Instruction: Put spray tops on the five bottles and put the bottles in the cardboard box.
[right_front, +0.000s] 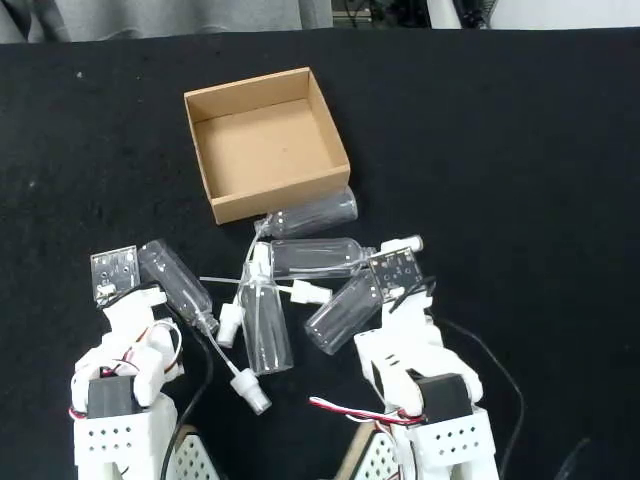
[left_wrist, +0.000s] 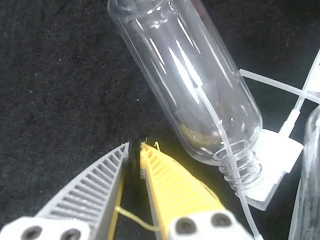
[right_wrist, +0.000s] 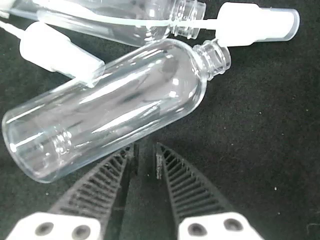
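close under left claw (left_wrist: 134, 147) and right claw (right_wrist: 145, 148), both nearly together and empty, bottles (right_front: 265, 325) and loose spray tops (right_front: 248, 388) strewn on the desk (right_front: 520, 150) beside the empty cardboard box (right_front: 265, 198); likely capping first, so open wide and grasp one bottle.

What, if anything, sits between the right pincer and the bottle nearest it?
Nothing visible. In the right wrist view the right pincer points straight at the side of the nearest bottle, with just bare black cloth between them. A loose spray top lies against the bottle's far side, beyond the pincer's path.
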